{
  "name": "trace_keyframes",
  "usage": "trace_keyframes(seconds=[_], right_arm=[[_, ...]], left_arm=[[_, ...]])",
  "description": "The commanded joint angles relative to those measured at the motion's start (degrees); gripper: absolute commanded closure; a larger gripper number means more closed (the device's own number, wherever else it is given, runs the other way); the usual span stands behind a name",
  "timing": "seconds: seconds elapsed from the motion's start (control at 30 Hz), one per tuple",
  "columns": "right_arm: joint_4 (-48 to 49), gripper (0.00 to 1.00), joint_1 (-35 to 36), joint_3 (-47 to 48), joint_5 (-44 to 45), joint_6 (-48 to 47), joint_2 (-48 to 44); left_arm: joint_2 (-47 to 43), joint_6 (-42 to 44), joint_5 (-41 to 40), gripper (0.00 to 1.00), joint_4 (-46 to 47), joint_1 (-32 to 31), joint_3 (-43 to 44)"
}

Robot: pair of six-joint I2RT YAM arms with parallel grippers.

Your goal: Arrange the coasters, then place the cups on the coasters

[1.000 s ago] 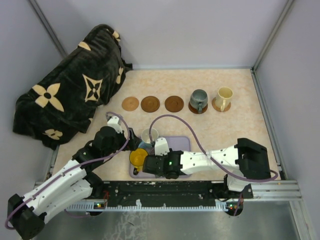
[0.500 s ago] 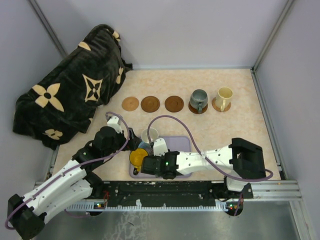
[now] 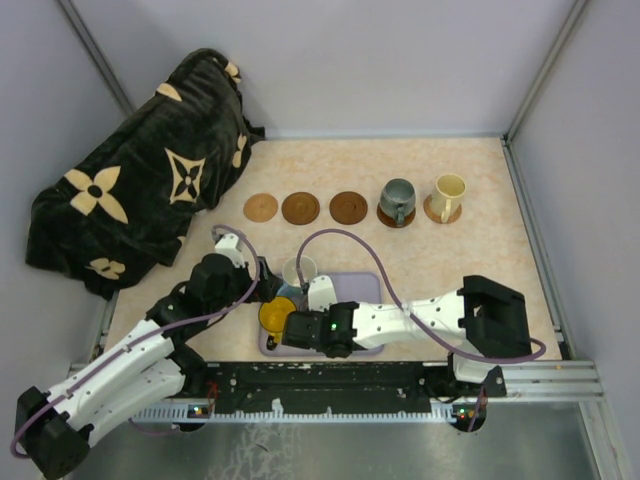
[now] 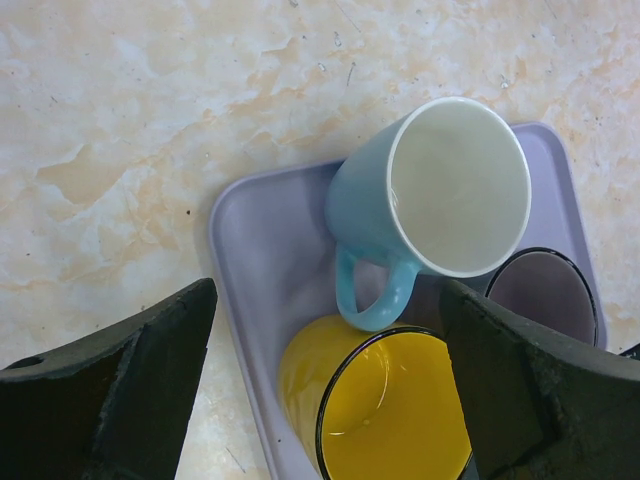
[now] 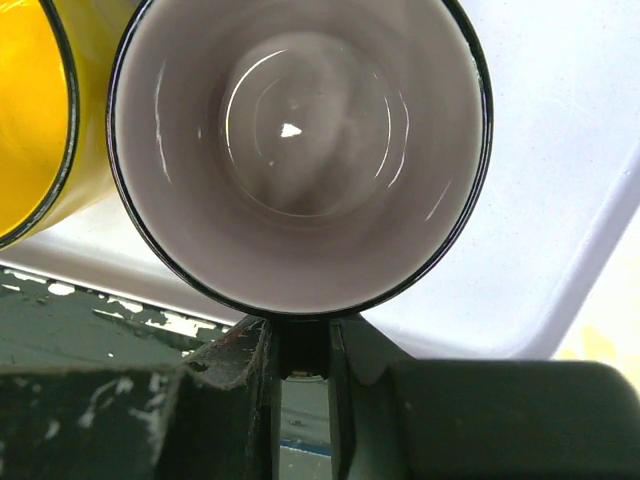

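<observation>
In the top view the right arm [image 3: 400, 320] covers the mauve mug [image 5: 300, 150] and much of the lavender tray [image 3: 365, 285]. The mug's handle is mostly hidden between the fingers of the right gripper [image 5: 300, 345]. The yellow mug [image 4: 395, 420] is cut off by the picture's edge in both wrist views.

Row of coasters [image 3: 300, 208], two bearing cups [image 3: 398, 200]

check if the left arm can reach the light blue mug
Probably yes: the left pincer hangs open above the light blue mug, nothing covering it, though the yellow mug crowds its handle.
</observation>
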Motion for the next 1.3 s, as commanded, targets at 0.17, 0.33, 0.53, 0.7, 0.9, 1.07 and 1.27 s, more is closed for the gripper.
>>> trace_keyframes(seconds=[0.17,0.33,0.53,0.7,0.9,1.07,1.27], right_arm=[[-8.06,1.00,-0.36,2.90,8.35,5.30,-3.77],[-13.83,1.00,-0.44,4.66,14.54,6.98,-6.53],[-16.16,1.00,-4.31,6.19,19.80,4.21,-9.64],[-5.39,1.00,-11.99,4.41,20.67,-6.33,-14.77],[9.28,1.00,-22.85,4.54,17.85,-20.84,-15.87],[17.12,1.00,-30.09,7.34,14.21,-27.34,-12.22],[22.19,1.00,-36.90,11.55,8.10,-32.24,-5.02]], left_arm=[[1.12,-0.33,-0.47,0.02,2.48,-0.33,-0.52],[-0.60,1.01,0.10,0.01,4.03,-0.33,-0.47],[-2.65,3.37,1.58,0.02,5.50,-0.33,-0.80],[-0.15,3.97,2.75,0.03,5.65,-0.29,-0.81],[3.45,4.79,3.29,0.16,7.15,-0.33,-0.90],[4.31,5.50,4.41,0.23,7.60,-0.51,-0.66],[4.89,5.56,5.72,0.26,7.44,-0.57,-0.52]])
